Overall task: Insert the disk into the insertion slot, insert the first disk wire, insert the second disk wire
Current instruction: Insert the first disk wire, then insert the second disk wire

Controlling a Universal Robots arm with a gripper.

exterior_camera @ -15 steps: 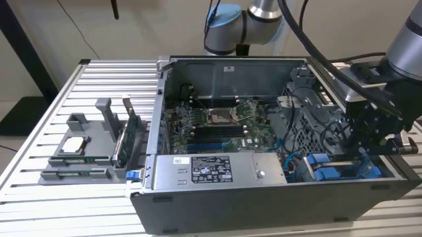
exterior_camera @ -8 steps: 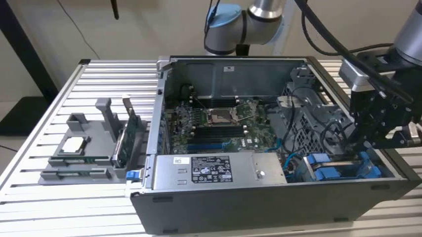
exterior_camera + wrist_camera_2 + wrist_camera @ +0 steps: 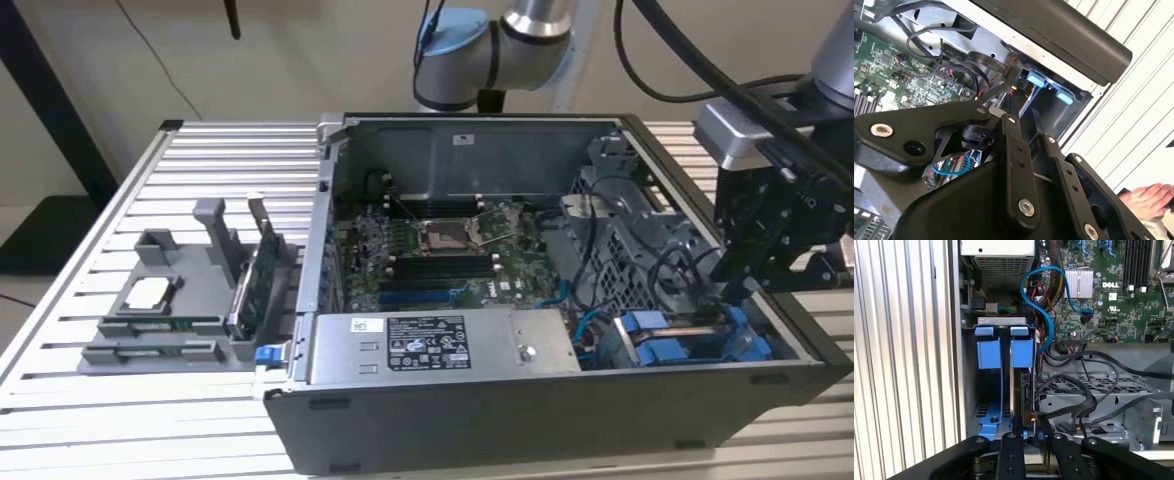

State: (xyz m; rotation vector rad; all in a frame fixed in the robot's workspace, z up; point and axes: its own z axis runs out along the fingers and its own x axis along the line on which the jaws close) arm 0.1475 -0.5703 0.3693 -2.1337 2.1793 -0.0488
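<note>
In the exterior view, an open computer case (image 3: 534,425) is seen on the slatted tabletop (image 3: 200,160), toward its edge on the exterior view's right. The pincer (image 3: 741,290) is positioned over the insertion slot (image 3: 674,342), which is set in the case corner beside the power-supply box (image 3: 427,345). The pincer is partly spread and pinching nothing.

In the first wrist view, the disk (image 3: 1023,390) is shown standing edgewise inside the slot, under one of two blue handle tabs (image 3: 1021,345). The neighbouring bay (image 3: 989,390) is seen without a drive. Loose black wires (image 3: 1089,399) are draped just beside the disk's end nearest the pincer.

In the second wrist view, the tabs are framed beyond the pincer's black linkage, and a person's hand (image 3: 1149,197) is seen beyond the slats, well apart from the case.

Trouble is judged likeliest from the wires. A loop could be snagged by the linkage, or a connector could be met at a tilt and its contacts bent. A seated disk could also be nudged along its rails by a careless push.
</note>
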